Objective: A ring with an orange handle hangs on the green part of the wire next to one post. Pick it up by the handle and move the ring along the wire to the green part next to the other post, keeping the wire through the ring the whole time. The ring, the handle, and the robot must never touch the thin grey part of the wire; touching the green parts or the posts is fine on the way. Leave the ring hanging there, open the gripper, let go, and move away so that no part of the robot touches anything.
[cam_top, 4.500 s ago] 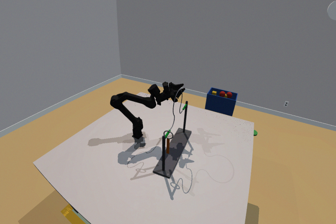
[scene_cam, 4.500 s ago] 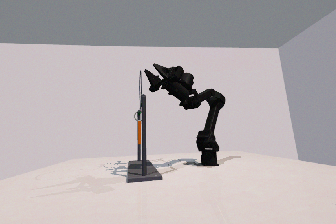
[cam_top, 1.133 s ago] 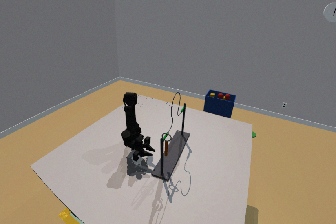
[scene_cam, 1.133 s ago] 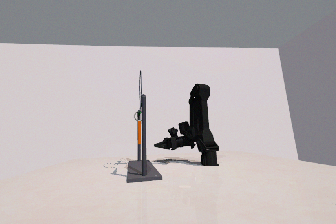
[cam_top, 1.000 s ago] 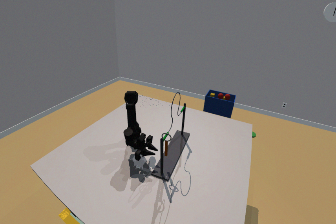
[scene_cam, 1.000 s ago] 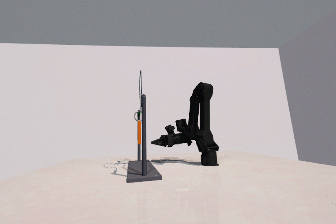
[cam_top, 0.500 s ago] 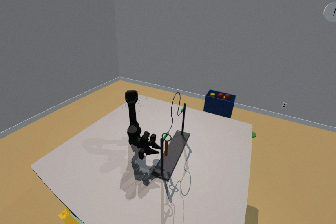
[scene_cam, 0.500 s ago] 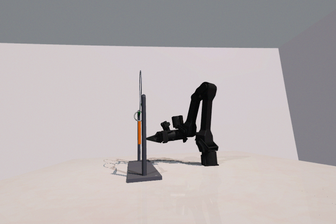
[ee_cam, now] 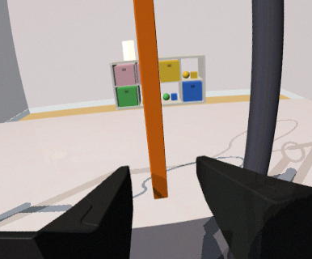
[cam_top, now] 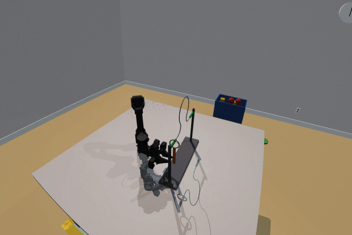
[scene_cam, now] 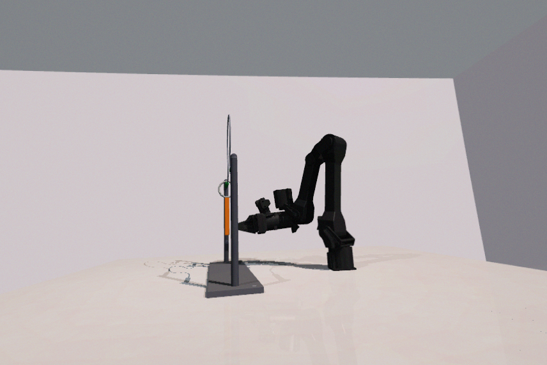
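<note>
The ring (cam_top: 179,144) (scene_cam: 218,188) hangs around the green part (cam_top: 174,141) (scene_cam: 226,184) of the wire beside one post (cam_top: 169,169) (scene_cam: 226,250) (ee_cam: 265,81). Its orange handle (cam_top: 174,155) (scene_cam: 227,216) (ee_cam: 149,81) hangs straight down. My gripper (cam_top: 170,159) (scene_cam: 239,225) (ee_cam: 163,170) is partly open and empty, level with the lower handle. In the wrist view the handle's lower end shows between the two fingertips; whether they reach it in depth is unclear. The post stands just right of the right finger there. The far green part (cam_top: 191,115) is at the other post (cam_top: 192,125) (scene_cam: 234,228).
The thin grey wire (cam_top: 180,124) (scene_cam: 229,131) rises in a tall loop between the posts, above my gripper. Both posts stand on a dark base board (cam_top: 183,158) (scene_cam: 220,279), which lies below my fingers. A blue box (cam_top: 228,111) and a shelf (ee_cam: 205,81) are far off.
</note>
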